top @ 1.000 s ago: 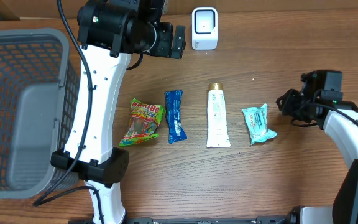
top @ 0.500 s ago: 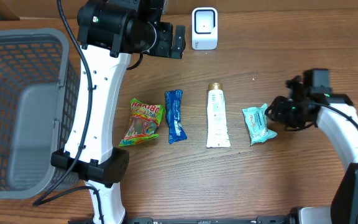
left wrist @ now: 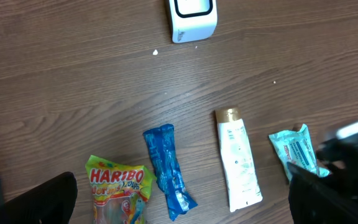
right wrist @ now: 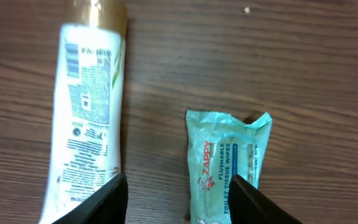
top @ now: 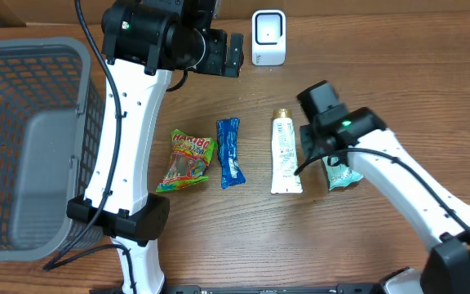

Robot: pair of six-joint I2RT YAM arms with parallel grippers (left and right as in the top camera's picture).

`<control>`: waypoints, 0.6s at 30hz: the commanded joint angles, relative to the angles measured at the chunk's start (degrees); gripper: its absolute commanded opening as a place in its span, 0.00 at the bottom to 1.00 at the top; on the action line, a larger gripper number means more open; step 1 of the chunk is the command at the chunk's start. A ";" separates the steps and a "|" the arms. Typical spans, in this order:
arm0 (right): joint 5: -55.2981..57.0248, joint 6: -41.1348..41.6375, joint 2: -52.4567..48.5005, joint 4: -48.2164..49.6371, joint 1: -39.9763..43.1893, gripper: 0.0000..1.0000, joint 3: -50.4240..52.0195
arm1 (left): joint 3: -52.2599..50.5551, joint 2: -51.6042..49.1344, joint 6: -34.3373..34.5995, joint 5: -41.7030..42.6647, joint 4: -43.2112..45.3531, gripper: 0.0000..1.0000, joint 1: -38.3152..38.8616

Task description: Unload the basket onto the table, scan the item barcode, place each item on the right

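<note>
Four items lie in a row on the wooden table: a Haribo bag [top: 188, 159], a blue packet [top: 229, 152], a white tube [top: 285, 155] and a teal wipes pack [top: 343, 174]. The white scanner [top: 268, 37] stands at the back. My right gripper [top: 317, 159] hovers open over the gap between tube [right wrist: 89, 112] and wipes pack [right wrist: 225, 168]. One finger is above the tube's lower end, the other above the pack's right side, and nothing is held in the right gripper [right wrist: 182, 205]. My left gripper [top: 233, 53] is raised high and wide open, empty, looking down on the row [left wrist: 179, 205].
A large grey mesh basket [top: 31, 49] fills the left side of the table. The left arm's white column [top: 129, 122] rises between the basket and the Haribo bag. The scanner [left wrist: 192, 18] sits near the table's far edge.
My right arm has swung left from the table's right side to above the wipes pack and tube, and its jaws have opened wider. The left arm has not moved.
</note>
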State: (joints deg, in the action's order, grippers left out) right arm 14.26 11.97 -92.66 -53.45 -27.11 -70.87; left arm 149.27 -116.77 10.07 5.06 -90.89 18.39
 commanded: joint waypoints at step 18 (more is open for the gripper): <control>11.72 3.32 -13.92 -1.66 -1.27 0.54 5.35 | 0.02 -0.74 -1.07 -0.63 0.02 1.00 0.11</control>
State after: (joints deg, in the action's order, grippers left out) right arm 21.91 14.20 -106.41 -55.33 -28.27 -67.16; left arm 149.27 -116.77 10.07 5.06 -90.89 18.39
